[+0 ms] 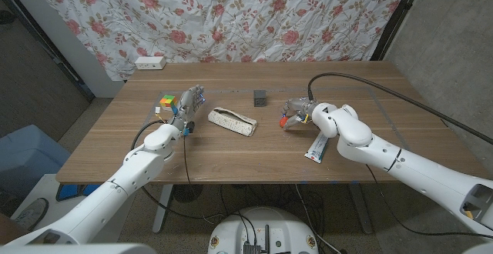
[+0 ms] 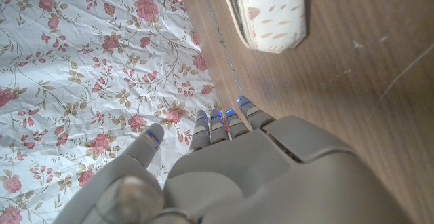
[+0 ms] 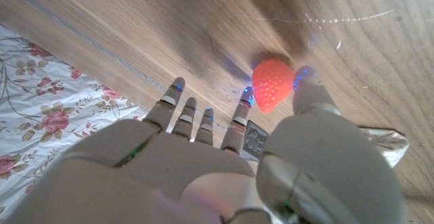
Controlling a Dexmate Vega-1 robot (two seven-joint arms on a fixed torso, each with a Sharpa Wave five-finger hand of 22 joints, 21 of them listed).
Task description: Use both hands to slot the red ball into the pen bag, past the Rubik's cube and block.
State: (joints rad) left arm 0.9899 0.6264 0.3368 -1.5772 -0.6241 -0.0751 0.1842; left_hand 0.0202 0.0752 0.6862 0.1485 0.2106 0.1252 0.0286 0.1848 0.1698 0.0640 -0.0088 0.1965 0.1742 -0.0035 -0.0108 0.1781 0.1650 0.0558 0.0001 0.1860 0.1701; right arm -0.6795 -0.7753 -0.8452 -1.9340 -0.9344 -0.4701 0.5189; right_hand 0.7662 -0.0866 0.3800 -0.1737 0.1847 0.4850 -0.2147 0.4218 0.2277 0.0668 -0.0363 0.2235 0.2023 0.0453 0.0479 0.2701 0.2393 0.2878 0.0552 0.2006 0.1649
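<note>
My right hand [image 1: 295,112] is open around the red ball [image 3: 272,85] low over the worktop [image 1: 370,92], at three o'clock from the pen bag [image 1: 233,121]. My left hand [image 1: 187,106] hovers spread beside the Rubik's cube [image 1: 168,101]. The block [image 1: 259,97] sits at one o'clock from the bag.

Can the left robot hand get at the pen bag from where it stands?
Probably yes: the left robot hand holds nothing, and only bare table lies between it and the pen bag.
</note>
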